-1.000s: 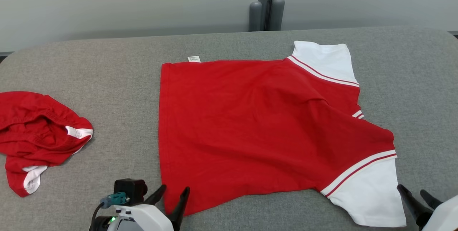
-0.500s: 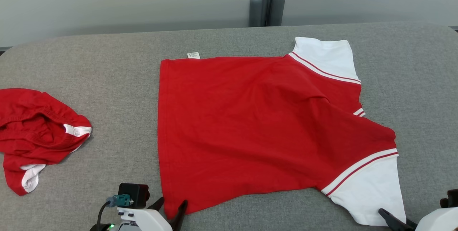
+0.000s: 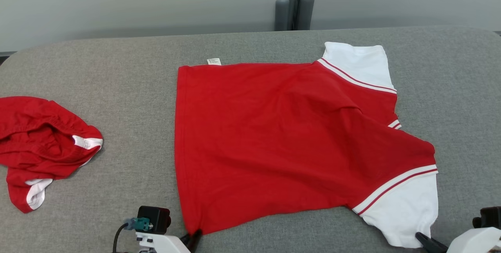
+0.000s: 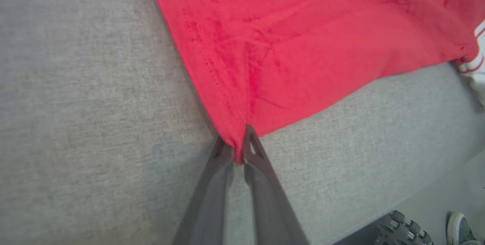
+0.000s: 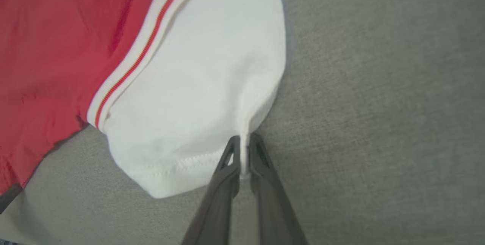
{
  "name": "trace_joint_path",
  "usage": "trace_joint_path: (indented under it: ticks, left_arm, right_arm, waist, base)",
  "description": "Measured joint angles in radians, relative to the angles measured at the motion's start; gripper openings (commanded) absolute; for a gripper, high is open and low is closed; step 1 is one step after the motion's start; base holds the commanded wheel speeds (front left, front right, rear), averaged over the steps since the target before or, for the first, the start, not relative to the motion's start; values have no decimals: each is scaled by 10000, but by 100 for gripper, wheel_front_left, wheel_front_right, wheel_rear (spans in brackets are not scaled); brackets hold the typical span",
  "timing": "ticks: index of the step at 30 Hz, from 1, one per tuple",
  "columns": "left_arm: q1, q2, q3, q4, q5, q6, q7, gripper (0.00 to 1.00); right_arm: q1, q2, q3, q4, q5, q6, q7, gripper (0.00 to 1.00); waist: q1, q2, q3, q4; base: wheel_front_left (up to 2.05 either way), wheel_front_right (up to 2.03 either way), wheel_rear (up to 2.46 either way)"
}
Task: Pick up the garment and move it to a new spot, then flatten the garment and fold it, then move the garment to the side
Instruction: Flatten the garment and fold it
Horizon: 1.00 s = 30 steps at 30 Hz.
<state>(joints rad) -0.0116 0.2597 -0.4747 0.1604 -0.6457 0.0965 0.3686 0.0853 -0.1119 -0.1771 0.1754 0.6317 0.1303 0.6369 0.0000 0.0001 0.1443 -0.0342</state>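
left gripper (image 4: 238,145) clamps shirt (image 3: 274,135) corner | right gripper (image 5: 243,143) clamps sleeve (image 5: 197,85)

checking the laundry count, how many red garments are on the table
2. A red shirt lies spread in the middle of the grey table; a crumpled red garment sits at its left.

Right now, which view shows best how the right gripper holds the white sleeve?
The right wrist view: the right gripper is shut on the white sleeve at its edge, seen close. The head view shows one dark fingertip at the sleeve's near corner. The left wrist view shows a striped bit of the sleeve.
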Motion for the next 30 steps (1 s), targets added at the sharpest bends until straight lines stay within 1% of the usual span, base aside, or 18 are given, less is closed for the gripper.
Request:
trace_joint_path:
  ticks: [3, 7, 12, 16, 19, 23, 25, 30]
  left_arm:
    - [-16, -8, -15, 125, 0, -73, -98, 0]
    - [-15, -4, 40, 155, -2, -77, -332, 0]
    - [-19, 56, 247, -115, -98, -111, -702, 0]
    - [26, 157, 347, -585, -184, -115, -706, 0]
    - [121, 251, 380, -1007, -244, -71, -635, 0]
    - [66, 272, 380, -1331, -280, -128, -713, 0]
    - [-105, 178, 387, -1404, -268, -213, -828, 0]
    - [-916, 291, 514, -1095, -151, -410, -945, 0]
  right_arm:
    - [-29, -88, 186, 54, 17, 2, -146, 0]
    - [-57, -290, 420, -42, 224, 0, -633, 0]
    - [-100, -581, 619, -360, 523, 2, -1099, 0]
    - [106, -1022, 865, -894, 834, 0, -1177, 0]
    - [391, -1218, 788, -1438, 1120, 2, -1175, 0]
    - [462, -1210, 807, -1954, 1175, 0, -1371, 0]
    - [375, -1156, 945, -2057, 1174, 0, -1563, 0]
    - [-454, -1133, 1200, -1969, 1074, 0, -2410, 0]
  waist:
    - [1, 0, -29, -6]
    - [0, 0, -147, -17]
    - [0, 0, -285, -18]
    - [0, 0, -419, 19]
    - [0, 0, -457, 65]
    - [0, 0, -314, 109]
    - [0, 0, -218, 123]
    - [0, 0, 96, 136]
  base:
    - [0, 0, 0]
    - [0, 0, 0]
    - [0, 0, 0]
    - [0, 0, 0]
    - [0, 0, 0]
    - [0, 0, 0]
    - [0, 0, 0]
    - [0, 0, 0]
